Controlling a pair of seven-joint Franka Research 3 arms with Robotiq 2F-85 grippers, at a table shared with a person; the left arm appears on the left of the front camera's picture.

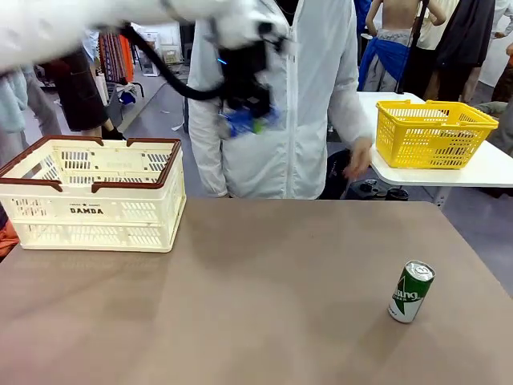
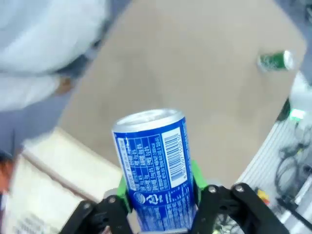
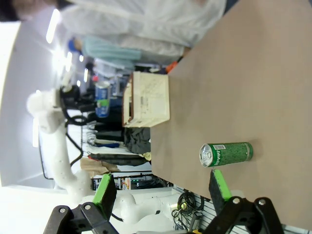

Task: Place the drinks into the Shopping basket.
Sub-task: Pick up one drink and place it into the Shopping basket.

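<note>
Left tool (image 2: 158, 181) grips the blue can (image 2: 152, 161), barcode (image 2: 171, 146) clear at its wrist, blurred in front; right tool (image 3: 162, 186) released.

The white left arm (image 1: 72, 28) reaches in from the left, high over the table and blurred, with its black wrist pointing down. Its black two-finger left gripper (image 1: 245, 119) presses green pads (image 2: 123, 187) against the sides of a blue metal can (image 2: 153, 161). The right gripper (image 3: 162, 187) hangs with its jaws spread wide, holding nothing.

bright even indoor light; soft shadows; left arm (image 1: 80, 24) motion-blurred; glare washes right wrist view edge.
</note>
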